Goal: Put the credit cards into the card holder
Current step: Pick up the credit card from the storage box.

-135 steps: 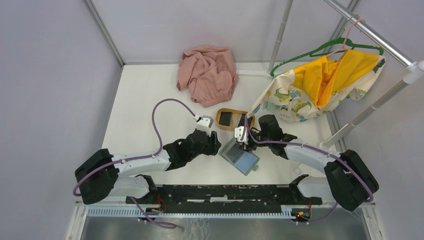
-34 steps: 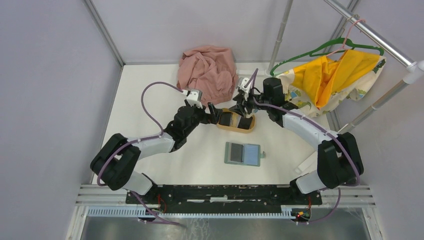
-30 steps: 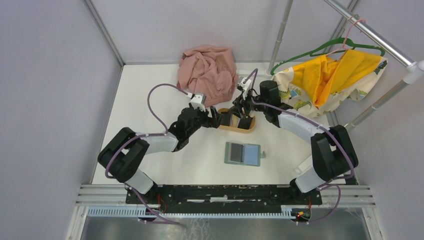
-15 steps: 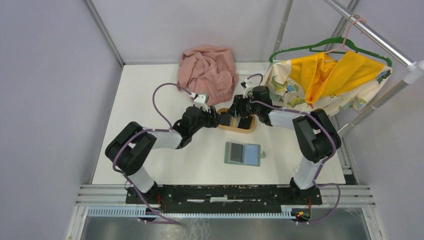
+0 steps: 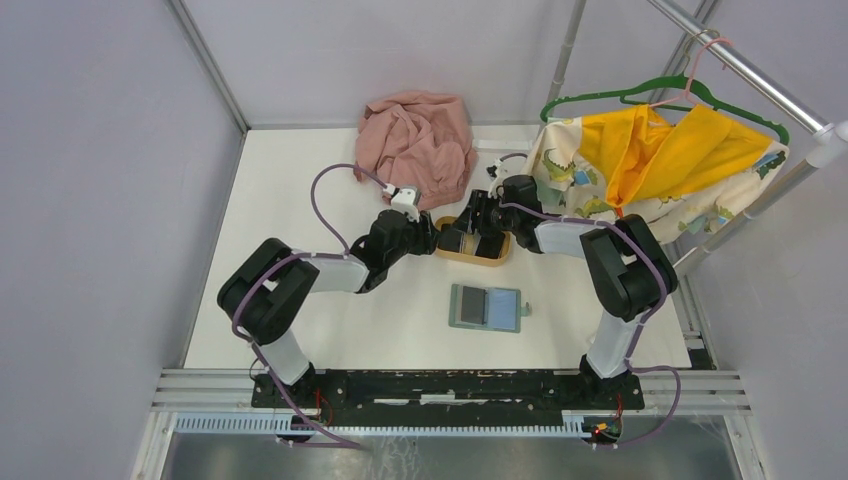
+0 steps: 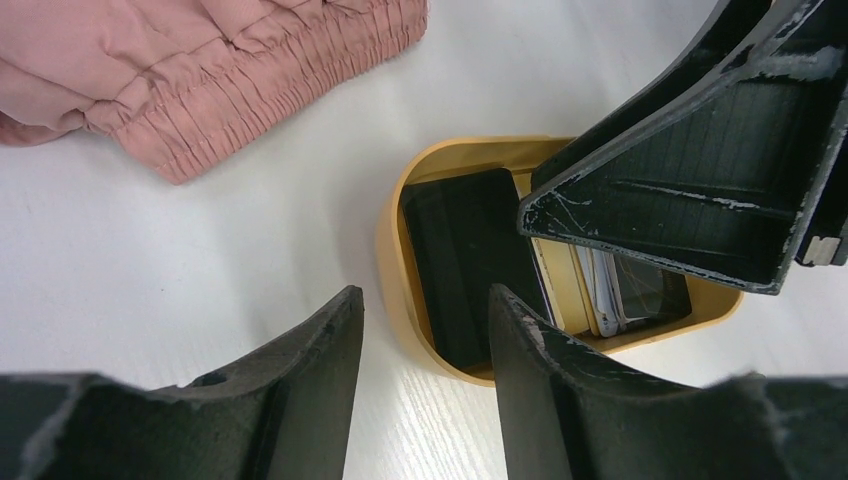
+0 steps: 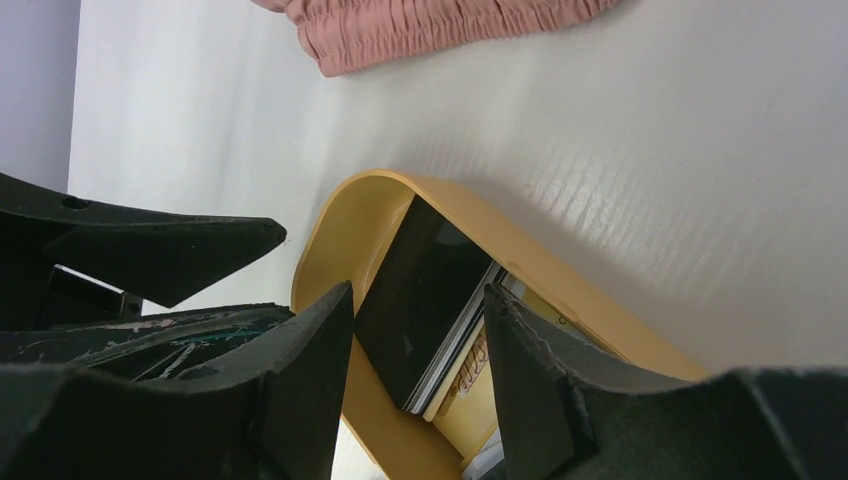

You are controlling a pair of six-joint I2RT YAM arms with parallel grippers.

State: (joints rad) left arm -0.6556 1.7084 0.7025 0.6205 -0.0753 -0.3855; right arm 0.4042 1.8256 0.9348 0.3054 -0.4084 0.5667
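Here the credit cards (image 6: 470, 265) lie in the wooden tray (image 6: 388, 262), at twelve o'clock from the open card holder (image 5: 485, 307). We see the left gripper (image 6: 422, 300) and right gripper (image 7: 418, 300) both parted, empty, crowding the tray. We judge that, so close, they may collide or tip the tray, scattering cards.

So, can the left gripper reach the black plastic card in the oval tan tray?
Probably yes: the open left gripper is at the oval tan tray, the black plastic card lies mostly uncovered; the right gripper crowds the other end.
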